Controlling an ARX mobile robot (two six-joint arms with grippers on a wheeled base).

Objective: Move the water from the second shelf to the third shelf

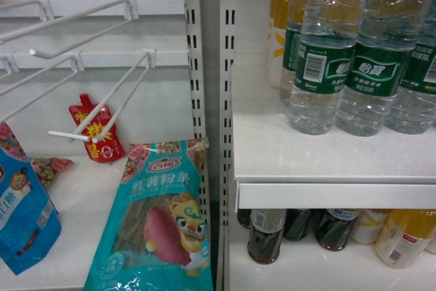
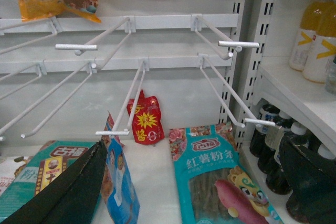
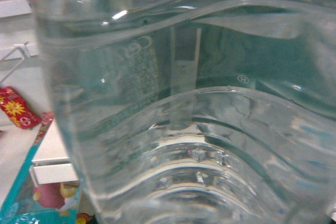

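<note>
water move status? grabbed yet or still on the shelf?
Done: nothing visibly placed. Green-label water bottles stand on the white shelf above the cola row. In hand: the right wrist view is filled by a clear ribbed bottle pressed close, so it looks held; the jaws themselves are out of view. The left gripper hangs open, idle. Left: transfer, release.

At least four water bottles (image 1: 321, 59) with green labels show on the upper shelf (image 1: 327, 158) in the head view; the right wrist view is filled by another at very close range. Behind them stand at least two orange juice bottles (image 2: 314, 35). On the shelf below are four dark cola bottles (image 1: 266, 235) and two yellow bottles (image 1: 403, 236). Ahead of the left tool (image 2: 199, 192) lie one teal noodle pack (image 2: 218, 177), one blue bag (image 2: 122, 182), and one red sauce pouch (image 2: 145, 118).
</note>
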